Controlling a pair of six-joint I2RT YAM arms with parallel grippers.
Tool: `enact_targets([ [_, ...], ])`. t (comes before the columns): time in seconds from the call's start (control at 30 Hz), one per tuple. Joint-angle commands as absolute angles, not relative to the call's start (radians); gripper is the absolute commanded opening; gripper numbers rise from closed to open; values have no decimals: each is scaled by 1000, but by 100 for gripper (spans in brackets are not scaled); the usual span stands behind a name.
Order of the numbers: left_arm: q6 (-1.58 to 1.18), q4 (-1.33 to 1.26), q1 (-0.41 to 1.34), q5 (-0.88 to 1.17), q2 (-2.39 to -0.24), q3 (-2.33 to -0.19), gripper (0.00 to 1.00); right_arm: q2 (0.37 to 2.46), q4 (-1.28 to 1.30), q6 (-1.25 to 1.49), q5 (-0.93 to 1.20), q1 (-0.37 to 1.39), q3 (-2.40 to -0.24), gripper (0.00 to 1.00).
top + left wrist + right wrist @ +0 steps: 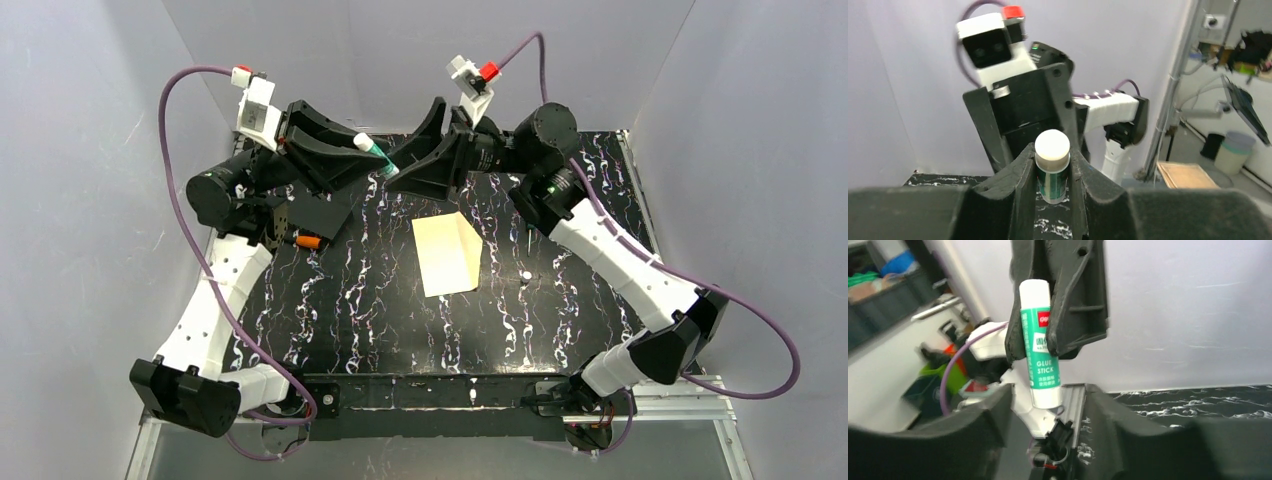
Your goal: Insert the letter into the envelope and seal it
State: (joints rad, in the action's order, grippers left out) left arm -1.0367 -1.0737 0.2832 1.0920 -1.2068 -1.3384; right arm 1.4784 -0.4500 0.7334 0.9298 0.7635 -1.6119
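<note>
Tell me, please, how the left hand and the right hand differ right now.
The left hand is shut on the glue stick; the right hand stands open, gripping nothing. The left hand's fingers clamp the stick's middle, while the right hand's fingers only flank its free end, seemingly without touching. Both hover above the table, facing each other.
</note>
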Motion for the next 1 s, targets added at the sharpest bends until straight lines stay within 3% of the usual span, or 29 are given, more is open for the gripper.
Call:
enact_targets([
  [0.0, -952, -1028, 271, 831, -1149, -1243, 0, 1389, -309, 567, 617, 750, -1607, 79],
  [0.07, -932, -975, 271, 683, -1118, -1185, 0, 1347, -353, 551, 508, 750, -1535, 90],
  [0.13, -959, -941, 271, 552, -1096, -1147, 0, 1312, -414, 544, 442, 750, -1468, 92],
  [0.3, -1115, -774, 273, 351, -1070, -1133, 0, 1325, -409, 424, 466, 754, -1466, 87],
  [0.53, -1244, -601, 272, 340, -1074, -1173, 0, 1398, -317, 228, 265, 783, -1537, 89],
  [0.7, -1244, -589, 272, 347, -1077, -1178, 0, 1454, -309, 179, 290, 802, -1610, 90],
  [0.83, -1251, -589, 273, 355, -1081, -1181, 0, 1485, -297, 165, 300, 813, -1645, 86],
  [0.97, -1234, -588, 273, 333, -1067, -1159, 0, 1488, -343, 183, 291, 815, -1640, 66],
])
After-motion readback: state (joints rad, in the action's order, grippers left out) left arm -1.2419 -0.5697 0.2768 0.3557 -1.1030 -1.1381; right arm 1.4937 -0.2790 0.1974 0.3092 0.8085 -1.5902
